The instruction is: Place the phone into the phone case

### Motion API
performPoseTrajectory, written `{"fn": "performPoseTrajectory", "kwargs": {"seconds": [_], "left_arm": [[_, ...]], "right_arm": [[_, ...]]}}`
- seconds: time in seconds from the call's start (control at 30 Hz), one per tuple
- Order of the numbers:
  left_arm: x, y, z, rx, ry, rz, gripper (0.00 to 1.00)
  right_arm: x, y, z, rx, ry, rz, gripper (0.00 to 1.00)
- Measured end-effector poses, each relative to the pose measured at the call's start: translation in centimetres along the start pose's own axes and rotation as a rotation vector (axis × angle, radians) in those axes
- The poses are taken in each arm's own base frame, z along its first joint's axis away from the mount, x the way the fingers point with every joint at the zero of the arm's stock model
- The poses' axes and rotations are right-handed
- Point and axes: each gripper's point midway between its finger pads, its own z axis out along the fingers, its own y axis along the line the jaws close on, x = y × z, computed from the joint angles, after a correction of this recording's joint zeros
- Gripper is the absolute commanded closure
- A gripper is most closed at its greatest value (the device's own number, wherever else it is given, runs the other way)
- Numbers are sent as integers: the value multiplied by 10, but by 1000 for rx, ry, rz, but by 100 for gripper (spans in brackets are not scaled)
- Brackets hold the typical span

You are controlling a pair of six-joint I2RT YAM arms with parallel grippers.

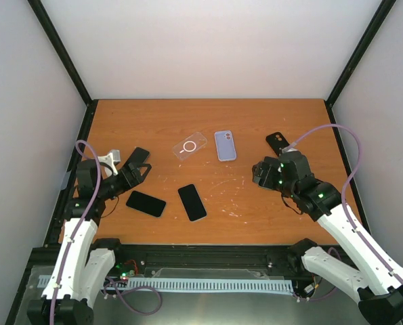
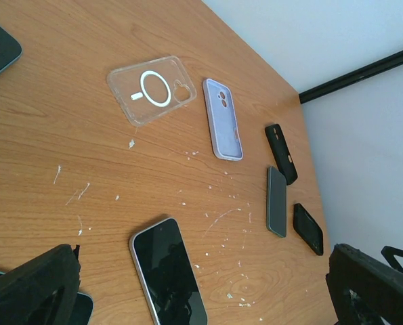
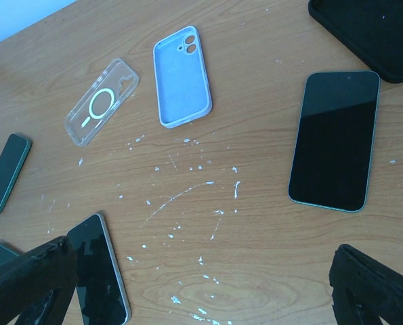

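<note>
My left hand is wide open and holds nothing; my right hand is wide open too, with nothing in it; both hang over the worktop. A green-edged phone lies flat, screen up, just ahead of the right hand; a black case lies just past it, not touching; the purple case and clear case lie farther ahead, both empty; a silver-edged phone lies just ahead of the left hand.
</note>
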Motion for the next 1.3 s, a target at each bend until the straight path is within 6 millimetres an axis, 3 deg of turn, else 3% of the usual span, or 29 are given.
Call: {"fn": "performPoseTrajectory", "kwargs": {"seconds": [0.2, 0.4, 0.5, 0.8, 0.9, 1.03, 1.3], "left_arm": [[0, 2, 1, -6, 3, -4, 1], [3, 13, 9, -38, 34, -37, 0], [5, 20, 15, -59, 58, -65, 1], [5, 37, 34, -87, 101, -119, 2], [6, 41, 38, -96, 115, -133, 2], [5, 40, 40, -86, 114, -135, 2], [4, 39, 37, -85, 89, -119, 2]], "right_arm": [[1, 0, 5, 3, 4, 17, 0], [-3, 2, 25, 26, 6, 50, 0], [-5, 1, 44, 60, 7, 57, 4], [8, 4, 132, 151, 122, 53, 37], [10, 14, 156, 147, 143, 66, 47], [13, 43, 183, 106, 149, 77, 52], [13, 97, 247, 87, 139, 207, 54]]}}
